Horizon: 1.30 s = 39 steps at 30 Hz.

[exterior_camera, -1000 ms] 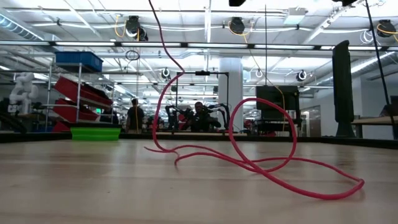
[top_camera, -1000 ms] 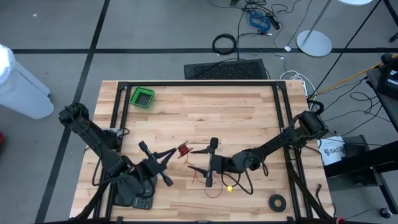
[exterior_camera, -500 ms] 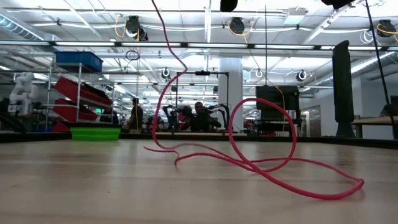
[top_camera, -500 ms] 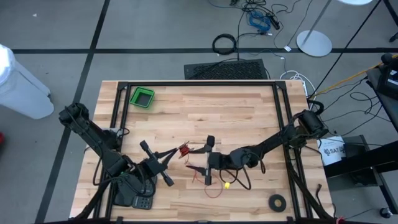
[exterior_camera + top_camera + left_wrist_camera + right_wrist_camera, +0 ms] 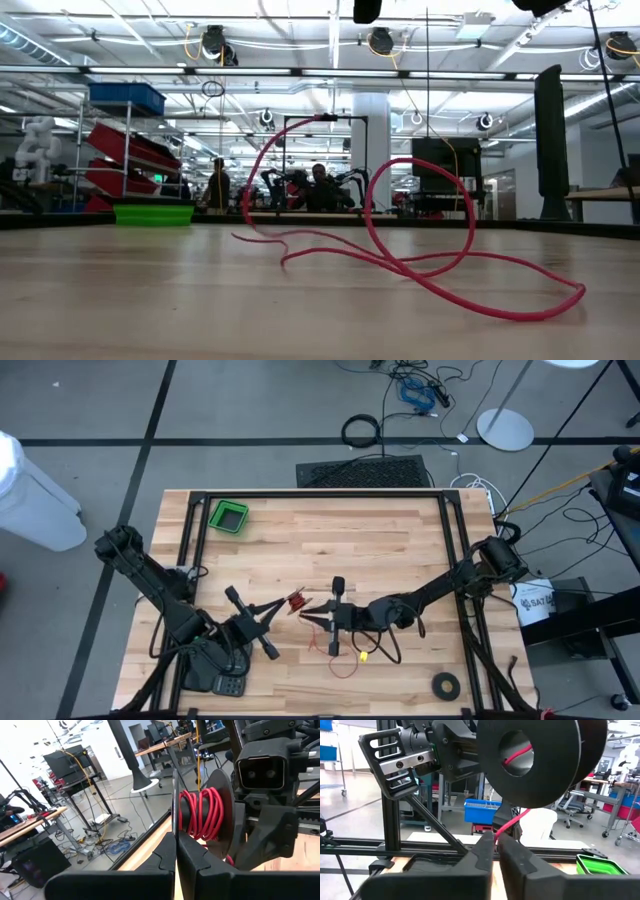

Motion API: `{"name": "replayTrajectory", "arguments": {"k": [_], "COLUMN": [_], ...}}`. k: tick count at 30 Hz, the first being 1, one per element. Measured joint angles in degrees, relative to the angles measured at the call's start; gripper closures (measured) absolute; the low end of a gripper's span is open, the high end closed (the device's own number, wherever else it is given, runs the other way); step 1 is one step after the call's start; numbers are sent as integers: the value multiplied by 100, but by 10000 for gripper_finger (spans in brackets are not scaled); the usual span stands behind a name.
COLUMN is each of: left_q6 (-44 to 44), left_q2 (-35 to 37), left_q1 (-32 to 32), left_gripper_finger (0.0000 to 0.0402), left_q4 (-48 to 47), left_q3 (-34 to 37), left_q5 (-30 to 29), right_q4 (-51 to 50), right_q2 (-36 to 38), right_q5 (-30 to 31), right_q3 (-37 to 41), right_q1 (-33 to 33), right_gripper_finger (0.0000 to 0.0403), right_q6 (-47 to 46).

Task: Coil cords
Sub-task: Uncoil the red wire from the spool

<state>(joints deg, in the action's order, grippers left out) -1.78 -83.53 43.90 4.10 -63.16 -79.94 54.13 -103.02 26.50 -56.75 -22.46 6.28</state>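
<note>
- Wooden table (image 5: 400, 540) under both arms, green bin (image 5: 228, 517) at its far left corner.
- Left gripper (image 5: 283, 602) pinches a black spool's (image 5: 200, 812) flange, red cord (image 5: 202, 814) wound on its hub — held steady, probably for winding.
- Right gripper (image 5: 318, 618), fingers closed on the cord just beside the spool; loose loops trail over the table (image 5: 420, 265).

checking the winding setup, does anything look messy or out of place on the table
Only part of the red cord is wound on the black spool, held by the left end effector. The rest sprawls in loose loops on the wooden table. The right end effector pinches the strand.
</note>
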Motion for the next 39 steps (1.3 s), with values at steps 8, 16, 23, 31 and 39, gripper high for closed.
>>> {"name": "replayTrajectory", "arguments": {"k": [8, 16, 23, 31, 39], "left_q6": [20, 194, 291, 291, 289], "left_q2": [0, 0, 0, 0, 0], "left_q1": [-3, -108, -122, -120, -111], "left_gripper_finger": [398, 398, 398, 398, 398], "left_q4": [0, -2, -28, -52, -61], "left_q3": [0, 0, 0, 0, 0], "left_q5": [0, 2, 2, 0, 2], "right_q4": [-76, -951, -2605, -3516, -5712], "right_q2": [0, 0, 0, 141, 477], "right_q5": [15, 17, 50, 37, 35], "right_q3": [0, -593, -1611, -2185, -3288], "right_q1": [0, -169, -367, -571, -845], "right_gripper_finger": [402, 403, 403, 403, 403], "right_q6": [-394, -477, -656, -247, -214]}}
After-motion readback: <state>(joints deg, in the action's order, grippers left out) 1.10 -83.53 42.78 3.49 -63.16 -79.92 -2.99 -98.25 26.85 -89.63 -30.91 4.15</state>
